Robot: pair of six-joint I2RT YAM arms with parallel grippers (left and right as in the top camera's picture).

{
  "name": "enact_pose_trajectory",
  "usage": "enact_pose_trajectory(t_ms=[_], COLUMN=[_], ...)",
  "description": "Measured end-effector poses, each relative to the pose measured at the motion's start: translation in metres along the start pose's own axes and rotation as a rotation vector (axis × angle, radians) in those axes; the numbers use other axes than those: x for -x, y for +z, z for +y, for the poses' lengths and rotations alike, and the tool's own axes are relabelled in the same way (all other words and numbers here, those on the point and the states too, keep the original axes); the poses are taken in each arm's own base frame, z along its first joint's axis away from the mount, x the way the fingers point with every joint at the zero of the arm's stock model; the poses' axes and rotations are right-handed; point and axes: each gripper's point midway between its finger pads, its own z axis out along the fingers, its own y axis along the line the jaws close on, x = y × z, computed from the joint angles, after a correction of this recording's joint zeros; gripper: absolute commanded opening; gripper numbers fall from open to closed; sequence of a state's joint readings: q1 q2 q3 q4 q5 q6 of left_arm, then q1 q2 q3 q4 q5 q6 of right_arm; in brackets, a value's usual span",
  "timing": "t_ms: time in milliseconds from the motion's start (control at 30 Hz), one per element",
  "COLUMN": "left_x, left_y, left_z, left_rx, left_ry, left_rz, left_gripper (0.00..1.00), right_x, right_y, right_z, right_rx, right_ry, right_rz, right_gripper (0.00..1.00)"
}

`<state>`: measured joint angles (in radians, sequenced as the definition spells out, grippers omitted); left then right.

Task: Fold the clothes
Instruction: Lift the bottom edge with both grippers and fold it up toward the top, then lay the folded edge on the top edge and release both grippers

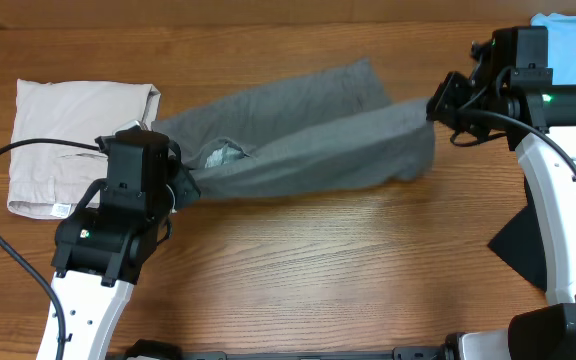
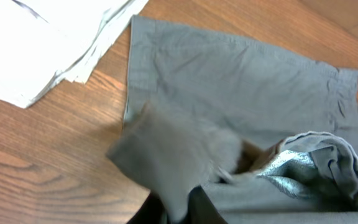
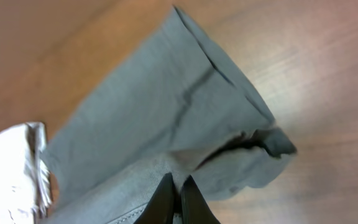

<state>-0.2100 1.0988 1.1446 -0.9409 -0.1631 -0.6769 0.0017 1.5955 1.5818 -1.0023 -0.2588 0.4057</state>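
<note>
Across the table (image 1: pixel 298 260), grey shorts (image 1: pixel 308 150) outstretched.

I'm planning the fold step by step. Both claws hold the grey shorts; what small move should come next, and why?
Probably lower both claws together and lay the shorts flat. The left claw and right claw each pinch an end, the shorts look stretched between them with one layer doubled over the other, and bare table lies in front.
</note>
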Motion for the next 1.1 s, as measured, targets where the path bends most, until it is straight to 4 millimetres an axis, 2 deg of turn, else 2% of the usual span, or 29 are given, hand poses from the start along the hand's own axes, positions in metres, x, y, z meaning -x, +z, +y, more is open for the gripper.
enact_pose_trajectory(t_ms=[100,233,333,567,733,933,1100], left_x=[0.003,0.005,0.009,0.022,0.024,0.024,0.029], left_y=[0.01,0.028,0.039,0.065,0.092,0.13,0.157], left_z=[0.002,0.008,0.01,0.01,0.016,0.038,0.05], left_rx=[0.037,0.104,0.143,0.197,0.25,0.329,0.352], left_ry=[0.003,0.013,0.018,0.018,0.017,-0.012,-0.047], left_rz=[-0.005,-0.001,-0.013,-0.059,-0.05,-0.012,-0.011], left_gripper=[0.13,0.08,0.04,0.04,0.04,0.04,0.1], right_x=[0.012,0.015,0.016,0.025,0.025,0.035,0.034], right_y=[0.0,0.008,0.027,0.091,0.115,0.142,0.173], right_z=[0.01,0.018,0.022,0.036,0.039,0.041,0.042], right_rx=[0.044,0.067,0.075,0.104,0.11,0.137,0.158], right_ry=[-0.018,-0.034,-0.047,-0.095,-0.11,-0.125,-0.14], right_rz=[-0.043,-0.05,-0.037,-0.044,-0.045,-0.081,-0.082], right_gripper=[0.04,0.04,0.04,0.04,0.04,0.04,0.04])
